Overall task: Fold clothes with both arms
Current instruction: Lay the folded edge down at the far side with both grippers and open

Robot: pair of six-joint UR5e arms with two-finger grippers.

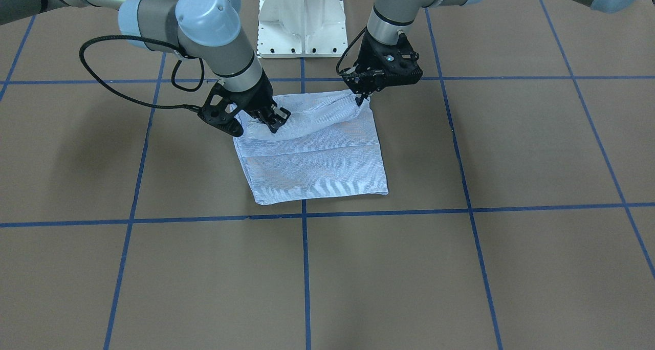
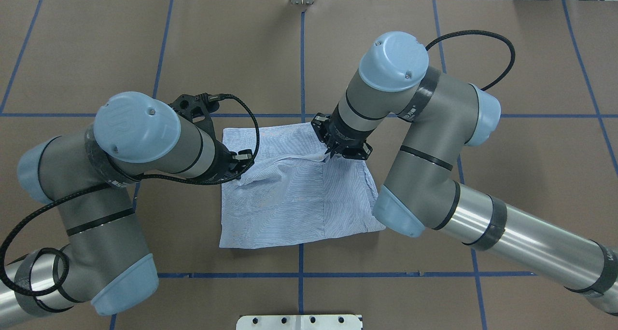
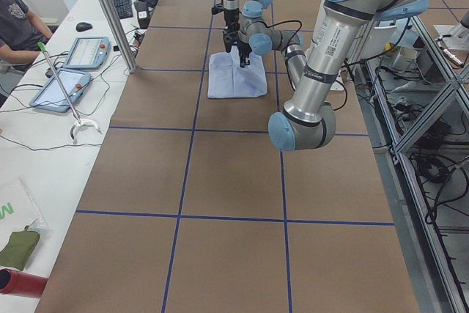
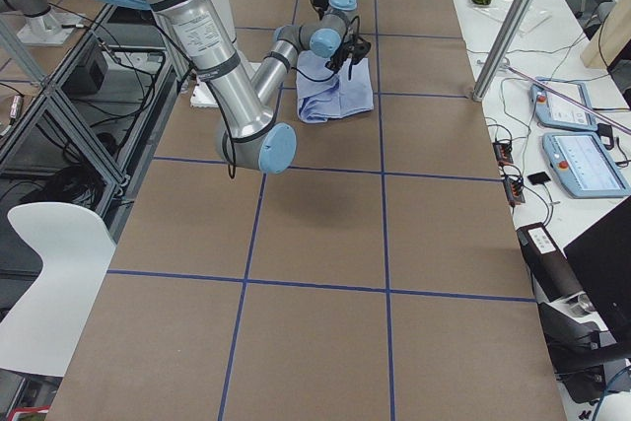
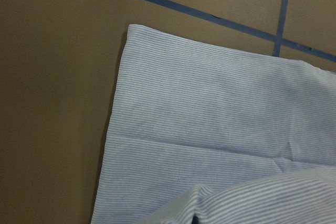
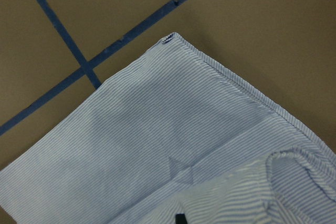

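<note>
**A:** Take the clock from the front-facing view, with the robot at twelve. What could spoil this?

**B:** Nearest, at six o'clock, the shirt (image 1: 317, 166) lies flat as a folded packet near the middle of the surface (image 1: 460, 268). Nothing pins that flat part. I judge that a pull on the raised edge could drag it along and loosen the creases. Farther back the two grips are uneven, one set in from the edge and the other at a corner, so the fold may land skewed. Each pinch also looks shallow, and cloth might slip out mid-carry.

**A:** And the tools?

**B:** The right tool (image 1: 275, 121), at the shirt's ten o'clock, has its fingers pressed together on a ridge of striped cloth. The left tool (image 1: 361, 100), between one and two o'clock, pinches the shirt's corner and draws it up into a small peak. I cannot tell whether either one holds one layer or several.
</note>
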